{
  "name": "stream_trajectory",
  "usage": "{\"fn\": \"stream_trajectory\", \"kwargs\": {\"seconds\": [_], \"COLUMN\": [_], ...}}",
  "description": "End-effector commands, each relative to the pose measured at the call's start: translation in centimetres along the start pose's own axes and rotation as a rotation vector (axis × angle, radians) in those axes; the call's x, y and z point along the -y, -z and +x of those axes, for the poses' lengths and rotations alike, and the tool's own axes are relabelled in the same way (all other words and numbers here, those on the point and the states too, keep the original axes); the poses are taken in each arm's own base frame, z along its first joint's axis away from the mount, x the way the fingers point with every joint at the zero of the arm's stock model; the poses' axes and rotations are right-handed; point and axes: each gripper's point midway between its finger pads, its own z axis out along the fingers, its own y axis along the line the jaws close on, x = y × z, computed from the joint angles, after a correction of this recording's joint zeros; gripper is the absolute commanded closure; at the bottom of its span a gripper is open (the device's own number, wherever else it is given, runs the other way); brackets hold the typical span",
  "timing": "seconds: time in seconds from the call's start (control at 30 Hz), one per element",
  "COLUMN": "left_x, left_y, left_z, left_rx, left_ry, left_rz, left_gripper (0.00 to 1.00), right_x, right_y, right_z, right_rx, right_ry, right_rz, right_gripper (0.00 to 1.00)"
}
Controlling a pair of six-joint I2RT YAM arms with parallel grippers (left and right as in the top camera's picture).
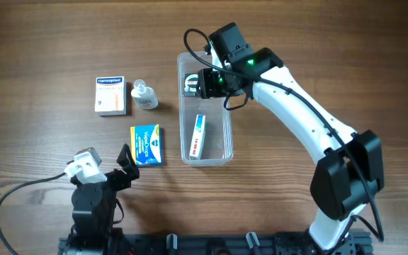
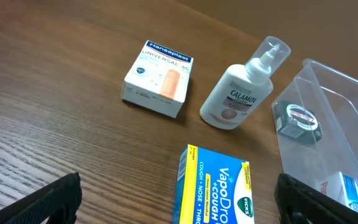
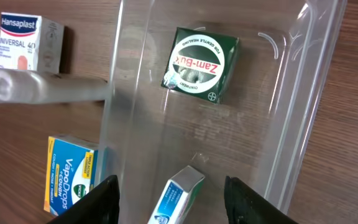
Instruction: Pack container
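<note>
Your table (image 1: 34,42) is dark brown wood grain, the grain running side to side. Four things rest directly on it. Toward the left you have a white plaster box (image 1: 110,95) lying flat, label up, with a small white lotion bottle (image 1: 144,95) just beside it on its right. In front of those two lies a blue-and-yellow cough drop box (image 1: 146,144), also flat. To the right of all three sits the long clear container (image 1: 181,120), near them but apart.

Wooden table (image 1: 34,71): Hansaplast plaster box (image 1: 110,95) lies flat. Calamol lotion bottle (image 1: 144,95) lies just beside it, not touching. Blue-and-yellow VapoDrops box (image 1: 146,145) sits nearer the robot base. Green Zam-Buk box (image 3: 201,65) and slim white-blue carton (image 1: 198,136) lie apart.
</note>
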Motion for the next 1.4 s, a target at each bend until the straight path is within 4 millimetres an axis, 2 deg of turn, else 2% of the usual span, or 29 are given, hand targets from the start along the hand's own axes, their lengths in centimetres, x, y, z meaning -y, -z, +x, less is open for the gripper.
{"fn": "stream_trajectory", "kwargs": {"seconds": [0.0,0.2,0.3,0.37,0.57,0.7,0.87,0.97,1.1,1.37], "left_x": [0.0,0.0,0.0,0.0,0.0,0.0,0.0,0.0,0.0,0.0], "left_y": [0.0,0.0,0.0,0.0,0.0,0.0,0.0,0.0,0.0,0.0], "left_z": [-0.1,-0.1,-0.1,-0.1,-0.1,-0.1,-0.1,-0.1,-0.1,-0.1], "left_rx": [0.009,0.009,0.009,0.009,0.009,0.009,0.009,0.009,0.009,0.009], "left_ry": [-0.009,-0.009,-0.009,-0.009,-0.009,-0.009,-0.009,-0.009,-0.009,-0.009], "left_rz": [0.005,0.005,0.005,0.005,0.005,0.005,0.005,0.005,0.005,0.005], "left_gripper": [0.00,0.00,0.00,0.00,0.00,0.00,0.00,0.00,0.00,0.00], "right_x": [-0.5,-1.3,-1.9,-2.2,-1.2,-1.0,0.3,2.1,3.4,5.5], "right_y": [0.0,0.5,1.7,3.1,7.3,10.8,14.5,15.8,16.3,16.8], "right_z": [-0.2,0.1,-0.7,-1.3,-2.9,-3.8,-4.0,-2.5,-0.9,2.7], "right_rx": [-0.003,-0.016,0.026,0.065,0.193,0.286,0.365,0.341,0.335,0.464], "right_ry": [0.012,0.015,0.039,0.065,0.077,0.164,0.212,0.188,0.170,0.066], "right_rz": [-0.016,-0.059,-0.074,-0.078,0.003,0.052,0.146,0.197,0.220,0.219], "right_gripper": [0.45,0.44,0.27,0.00,0.01,0.00,0.00,0.00,0.00,0.00]}}
